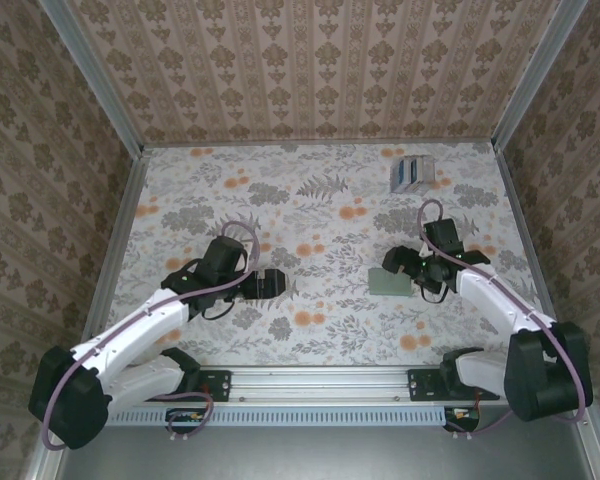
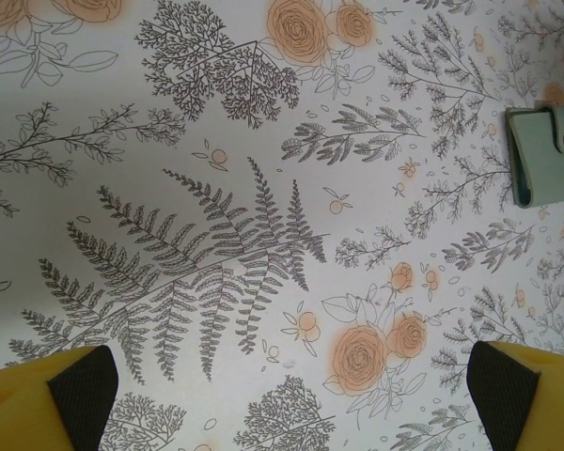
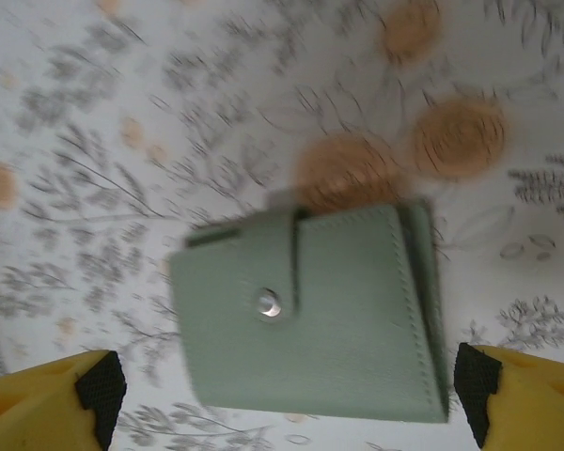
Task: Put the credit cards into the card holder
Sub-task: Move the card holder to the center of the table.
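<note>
The card holder (image 1: 388, 283) is a sage-green wallet shut by a snap flap, lying flat on the floral cloth right of centre. In the blurred right wrist view the card holder (image 3: 310, 315) lies between my open fingers, with its right edge close to the right pad (image 3: 475, 385). My right gripper (image 1: 408, 272) (image 3: 287, 390) hovers over it and holds nothing. The credit cards (image 1: 412, 173) are a small fanned bunch, pale grey and blue, at the back right. My left gripper (image 1: 280, 283) (image 2: 287, 395) stands open over bare cloth, with the card holder (image 2: 545, 155) far off to its right.
Patterned walls close the table (image 1: 310, 210) in at the back and on both sides. An aluminium rail (image 1: 320, 380) runs along the near edge between the arm bases. The floral cloth covers the whole surface.
</note>
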### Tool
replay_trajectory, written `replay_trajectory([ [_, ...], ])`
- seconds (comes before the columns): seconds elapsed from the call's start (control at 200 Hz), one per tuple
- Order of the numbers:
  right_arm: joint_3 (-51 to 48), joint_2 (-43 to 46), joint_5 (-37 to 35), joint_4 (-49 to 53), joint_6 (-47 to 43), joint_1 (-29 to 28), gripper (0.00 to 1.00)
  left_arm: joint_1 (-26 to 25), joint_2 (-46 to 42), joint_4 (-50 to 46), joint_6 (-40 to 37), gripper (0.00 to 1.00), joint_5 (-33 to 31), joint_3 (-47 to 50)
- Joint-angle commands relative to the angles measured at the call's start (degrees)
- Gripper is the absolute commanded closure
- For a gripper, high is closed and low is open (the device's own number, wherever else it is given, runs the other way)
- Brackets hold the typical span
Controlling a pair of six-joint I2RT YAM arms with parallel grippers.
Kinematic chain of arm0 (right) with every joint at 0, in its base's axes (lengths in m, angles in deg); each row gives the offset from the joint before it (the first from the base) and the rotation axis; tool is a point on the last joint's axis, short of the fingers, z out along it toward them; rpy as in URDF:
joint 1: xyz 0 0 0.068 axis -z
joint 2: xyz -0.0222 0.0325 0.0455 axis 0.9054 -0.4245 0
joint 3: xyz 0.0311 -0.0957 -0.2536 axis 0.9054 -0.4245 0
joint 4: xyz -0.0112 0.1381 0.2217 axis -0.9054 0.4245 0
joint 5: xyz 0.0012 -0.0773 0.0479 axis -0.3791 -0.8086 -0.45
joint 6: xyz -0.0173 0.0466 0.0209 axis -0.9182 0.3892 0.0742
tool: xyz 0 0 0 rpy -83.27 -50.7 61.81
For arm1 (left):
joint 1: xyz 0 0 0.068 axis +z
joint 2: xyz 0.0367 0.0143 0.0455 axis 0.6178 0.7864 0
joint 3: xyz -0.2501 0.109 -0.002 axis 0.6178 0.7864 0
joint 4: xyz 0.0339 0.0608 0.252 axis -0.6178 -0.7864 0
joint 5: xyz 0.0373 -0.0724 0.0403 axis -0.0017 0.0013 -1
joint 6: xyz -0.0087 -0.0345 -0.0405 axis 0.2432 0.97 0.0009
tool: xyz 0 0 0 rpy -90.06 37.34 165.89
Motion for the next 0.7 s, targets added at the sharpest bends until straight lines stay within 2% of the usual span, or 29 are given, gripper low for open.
replay_trajectory([
  [0.0,-2.39,-2.37,4.58,-1.24,-1.15,-0.26,0.09,-0.36,0.95,1.19,0.97,0.0,1.57,-1.54],
  [0.095,-3.44,-3.59,12.72,-6.43,0.07,-2.87,0.12,-0.43,1.79,0.75,1.07,0.0,1.74,-1.93],
  [0.265,-5.23,-4.61,25.28,-21.95,8.61,-12.95,0.15,-0.48,2.17,1.49,1.35,0.0,1.66,-1.83],
  [0.345,-4.16,-5.03,27.4,-26.25,11.53,-18.89,0.14,-0.43,2.17,1.84,1.74,0.0,1.64,-1.79],
  [0.435,-1.05,-5.28,27.25,-23.61,9.94,-22.06,0.12,-0.43,2.82,2.8,1.93,0.0,1.57,-1.73],
  [0.515,1.39,-3.6,21.82,-15.55,6.31,-20.93,0.12,-0.4,4.12,2.79,2.24,0.0,2.2,-2.4],
  [0.615,5.76,-1.12,6.69,-1.53,-0.28,-18.84,0.12,-0.42,5.52,4.88,2.93,0.0,4.5,-2.45],
  [0.695,8.38,-1.46,-4.22,4.86,-3.73,-17.11,0.13,-0.6,6.65,6.85,3.89,0.01,6.12,-2.57],
])
